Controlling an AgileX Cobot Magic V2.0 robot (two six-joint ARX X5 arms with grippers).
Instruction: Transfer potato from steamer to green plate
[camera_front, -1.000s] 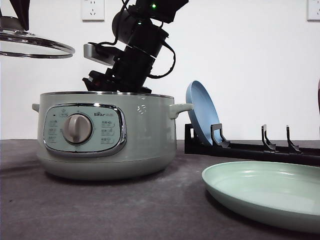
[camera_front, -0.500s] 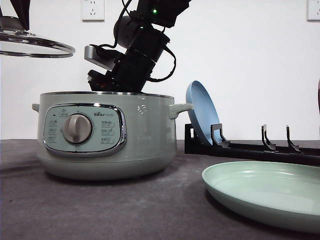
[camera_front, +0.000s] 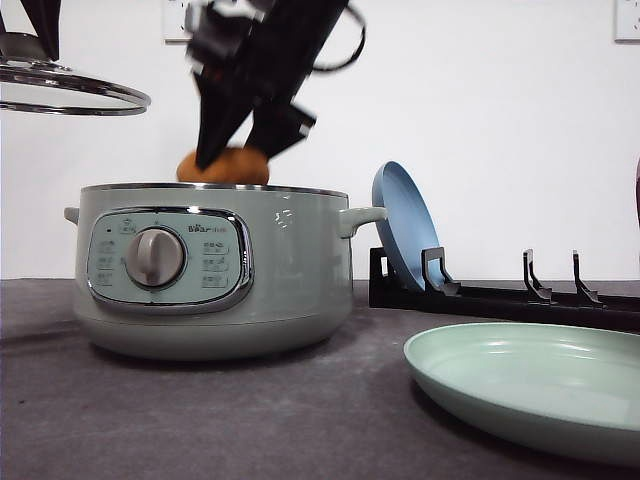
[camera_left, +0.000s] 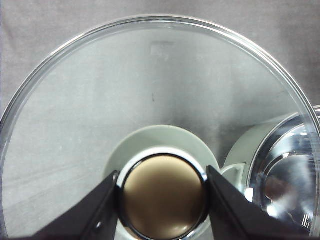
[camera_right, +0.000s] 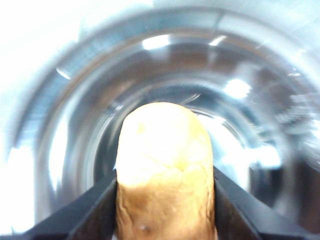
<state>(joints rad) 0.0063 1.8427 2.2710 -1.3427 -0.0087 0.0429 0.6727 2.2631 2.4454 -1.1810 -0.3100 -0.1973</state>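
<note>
The lumpy orange-brown potato (camera_front: 224, 166) is clamped between the two black fingers of the right gripper (camera_front: 236, 150) and is held just above the chrome rim of the large round pale sage-green steamer (camera_front: 215, 268), its underside level with or slightly below that rim in the front view. In the right wrist view the potato (camera_right: 165, 170) is seen pinched from both sides by the dark fingers (camera_right: 97, 212), with the shiny, blurred metal bowl of the steamer (camera_right: 70, 125) beneath it. The steamer stands on the dark grey bench (camera_front: 200, 420) towards its left side, its control panel and central dial facing the camera. The steamer's round glass lid (camera_front: 70, 90) is held in the air over the bench's left edge, well clear of the pot; in the left wrist view the left gripper (camera_left: 163, 200) is closed on the lid's bronze, chrome-ringed knob (camera_left: 164, 196), a finger pressed against each side. The wide, shallow, glossy pale mint-green plate (camera_front: 530, 385) lies flat at the near right corner of the bench, well apart from the steamer. Behind it, a black slotted dish rack (camera_front: 500, 292) is set along the far right edge, and a round blue plate (camera_front: 403, 235) is stood nearly upright in its leftmost slot, close beside the steamer's right handle.
</note>
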